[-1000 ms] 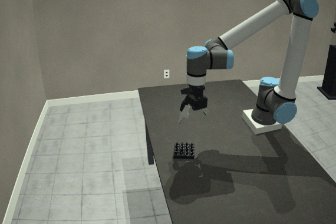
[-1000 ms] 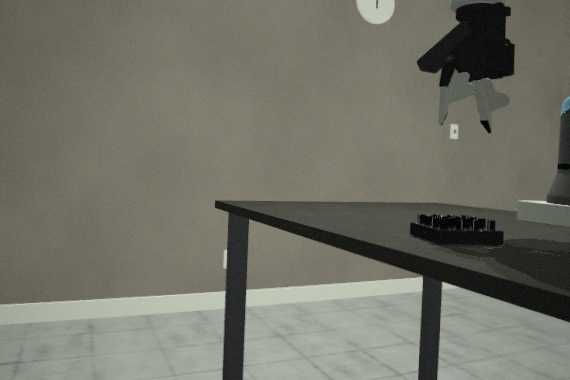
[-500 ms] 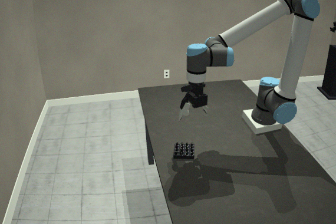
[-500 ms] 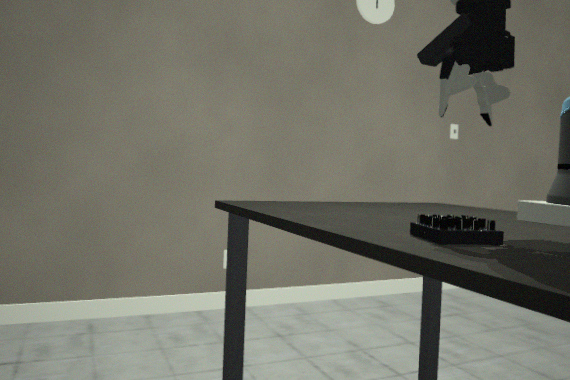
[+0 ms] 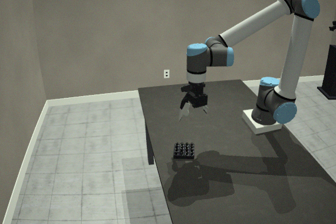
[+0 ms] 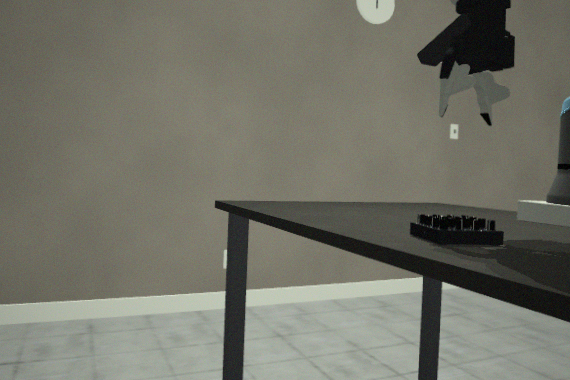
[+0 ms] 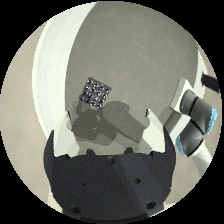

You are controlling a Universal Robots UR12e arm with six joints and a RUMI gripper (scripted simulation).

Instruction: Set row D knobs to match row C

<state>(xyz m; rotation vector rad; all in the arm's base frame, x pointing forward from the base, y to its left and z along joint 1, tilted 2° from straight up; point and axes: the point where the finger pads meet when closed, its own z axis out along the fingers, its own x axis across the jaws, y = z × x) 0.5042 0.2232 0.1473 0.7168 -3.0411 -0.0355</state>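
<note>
The black knob box (image 5: pixel 184 157) (image 6: pixel 472 238) (image 7: pixel 95 92) lies flat on the dark table, with rows of small upright knobs on its top. The knobs' marks, the row letters and the socket are too small to tell. My gripper (image 5: pixel 193 115) (image 6: pixel 465 120) (image 7: pixel 107 110) is open, with nothing between its two pale jaws. It hangs well above the table, high over the box and not touching it. In the wrist view the box shows ahead of the jaws, a little left of the middle.
The dark table (image 5: pixel 218 98) (image 6: pixel 320 212) has its edge close to the left of the box in the top view. The arm's white base block (image 5: pixel 259 129) (image 7: pixel 181 95) stands on the table to the right. The arm's shadow falls beside the box.
</note>
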